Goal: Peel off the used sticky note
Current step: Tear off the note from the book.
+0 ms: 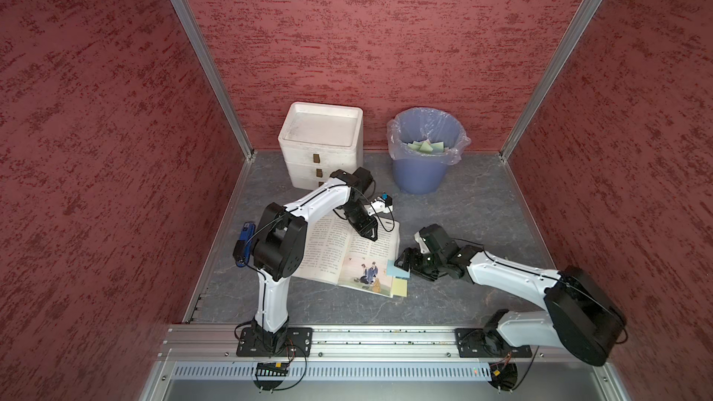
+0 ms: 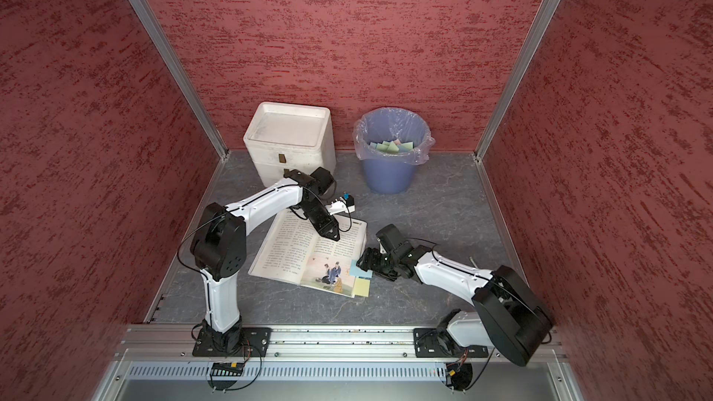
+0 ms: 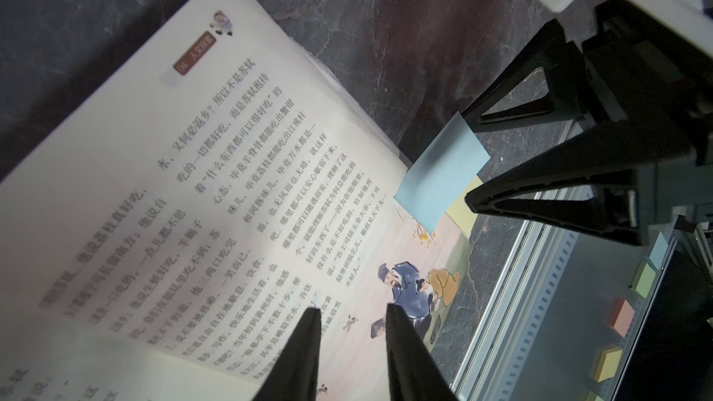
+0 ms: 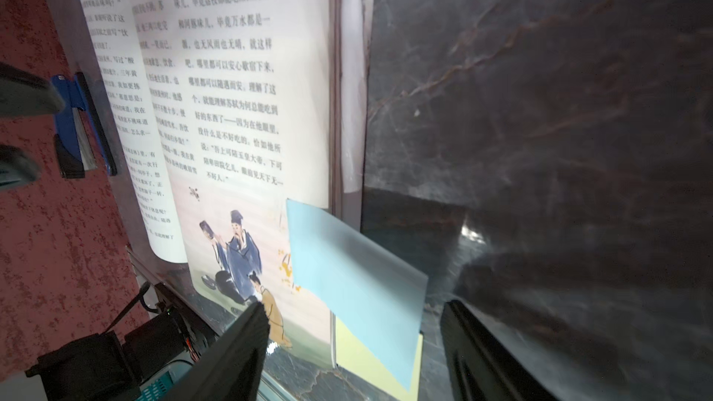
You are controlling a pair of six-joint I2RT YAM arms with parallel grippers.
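An open book point(image 1: 347, 256) point(image 2: 308, 252) lies flat on the grey table. A pale blue sticky note point(image 1: 397, 268) point(image 2: 360, 270) point(image 4: 347, 283) is stuck on its right page edge, its free half lifted past the page. A yellow note point(image 1: 399, 287) point(image 4: 370, 356) sits just below it. My right gripper point(image 1: 406, 265) point(image 4: 355, 304) is open, one finger on each side of the blue note's free edge, not touching it. My left gripper point(image 1: 371, 235) point(image 3: 353, 308) has its tips above the right page, jaws a narrow gap apart with nothing between them.
A blue bin point(image 1: 391, 136) with a plastic liner and discarded notes stands at the back right. A white drawer unit point(image 1: 320, 140) stands at the back left. Red walls close three sides. A metal rail point(image 1: 347, 335) runs along the front. Coloured note pads point(image 3: 623, 316) lie past it.
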